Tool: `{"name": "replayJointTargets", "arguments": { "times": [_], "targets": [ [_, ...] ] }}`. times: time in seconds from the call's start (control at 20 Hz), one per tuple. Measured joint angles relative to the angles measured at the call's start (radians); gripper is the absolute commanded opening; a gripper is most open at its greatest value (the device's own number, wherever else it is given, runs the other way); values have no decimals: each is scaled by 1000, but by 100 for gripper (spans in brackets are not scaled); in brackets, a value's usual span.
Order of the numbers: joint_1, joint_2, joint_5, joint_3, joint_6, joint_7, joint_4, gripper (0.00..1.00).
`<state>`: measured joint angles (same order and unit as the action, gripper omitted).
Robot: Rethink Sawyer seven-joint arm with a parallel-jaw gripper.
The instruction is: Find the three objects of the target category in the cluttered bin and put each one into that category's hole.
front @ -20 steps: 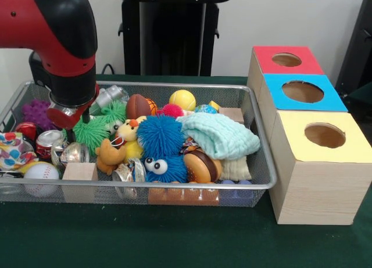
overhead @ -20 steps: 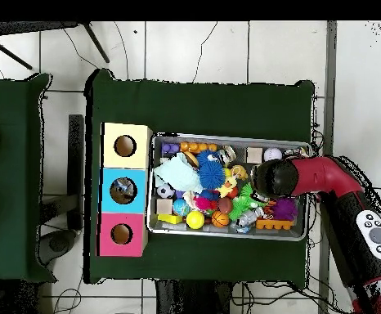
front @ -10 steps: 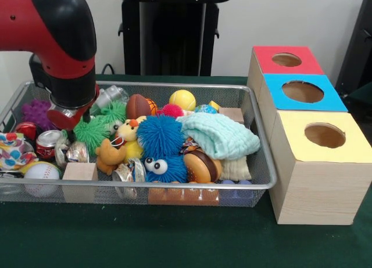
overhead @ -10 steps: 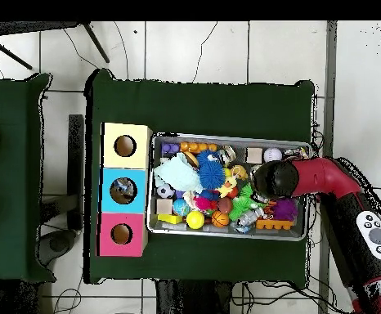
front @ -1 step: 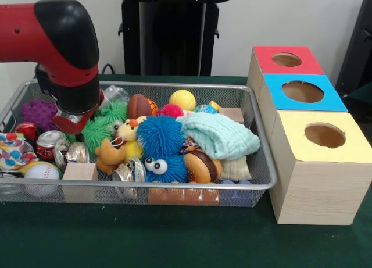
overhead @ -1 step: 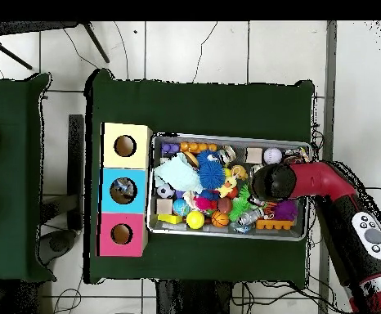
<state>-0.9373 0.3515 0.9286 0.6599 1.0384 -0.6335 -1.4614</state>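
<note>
We see the arm (front @ -1 step: 64,53) low over the wire bin's (front @ -1 step: 256,163) left end w/ the gripper (front @ -1 step: 72,122) among a purple spiky ball (front @ -1 step: 38,112), cans (front @ -1 step: 49,143) & green spiky toys (front @ -1 step: 99,128), can't tell if it's spread or pinching, and the red/blue/yellow hole boxes (front @ -1 step: 302,105) sit just beside the bin on the tabletop (front @ -1 step: 174,239).
</note>
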Motion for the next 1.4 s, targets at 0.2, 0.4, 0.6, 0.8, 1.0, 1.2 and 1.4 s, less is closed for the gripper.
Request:
{"name": "replayJointTargets", "arguments": {
  "times": [0.2, 0.4, 0.6, 0.8, 1.0, 1.2, 1.4],
  "targets": [
    [-6, -2, -1, 1, -16, 0, 0, 0],
    [-9, 11, -18, 1, -24, 0, -1, 0],
    [-14, 30, -48, 1, -24, 0, -10, 0],
    [-25, 74, -93, 6, -24, 0, -57, 0],
    [-43, 148, -158, 20, -25, 0, -148, 0],
    [-54, 214, -214, 41, -26, 0, -233, 0],
    [-62, 248, -251, 72, -50, 0, -304, 0]
  ]
}}
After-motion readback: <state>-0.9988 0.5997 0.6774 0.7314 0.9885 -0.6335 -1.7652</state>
